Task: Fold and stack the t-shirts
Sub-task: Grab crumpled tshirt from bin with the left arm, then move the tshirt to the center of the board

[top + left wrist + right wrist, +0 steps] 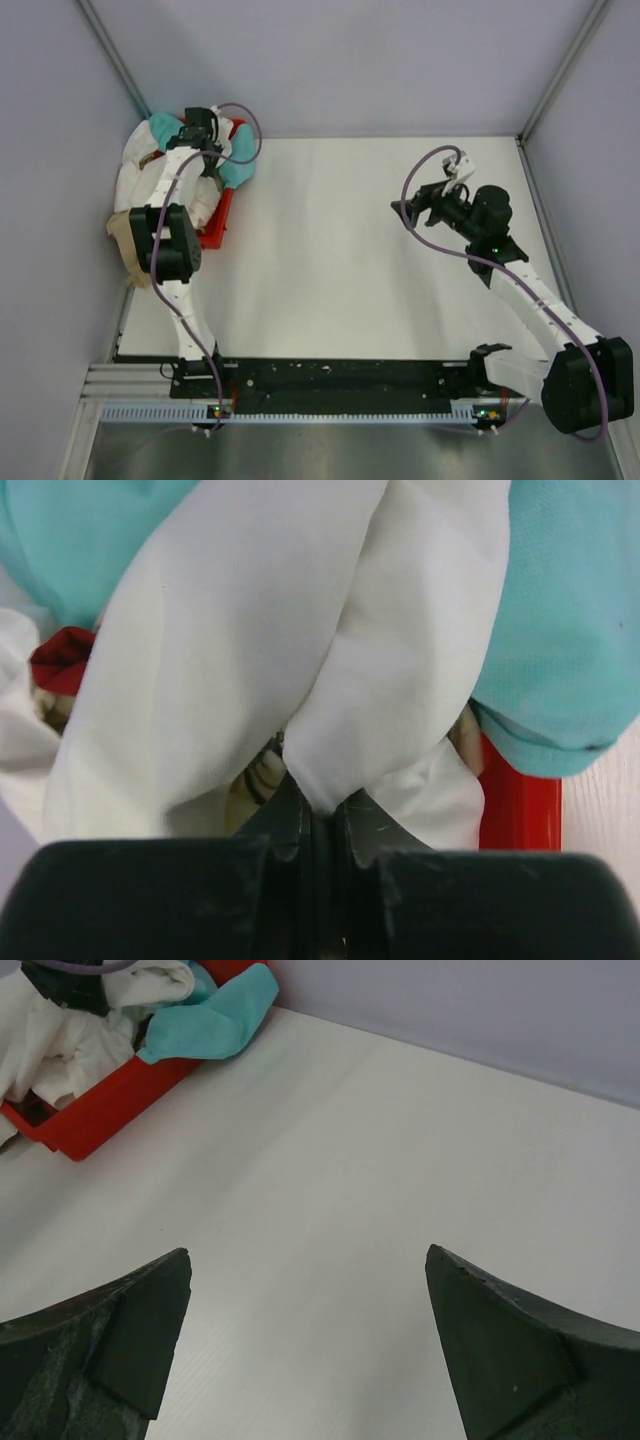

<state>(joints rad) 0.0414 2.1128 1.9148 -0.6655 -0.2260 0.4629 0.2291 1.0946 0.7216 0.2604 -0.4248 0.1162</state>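
The table (380, 260) carries a red bin (218, 228) at its far left corner, heaped with tees (135, 185). There the left gripper (322, 812) is pinched closed on a fold of what seems a white tee (250, 660), beside a teal tee (570, 630). The right gripper (308, 1260) hovers wide above the table, holding nothing.

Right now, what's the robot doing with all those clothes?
The left gripper is pinched shut on a fold of the white t-shirt in the pile heaped over the red bin, beside a teal t-shirt. The right gripper hangs open above the table, holding nothing. No shirt is folded yet.
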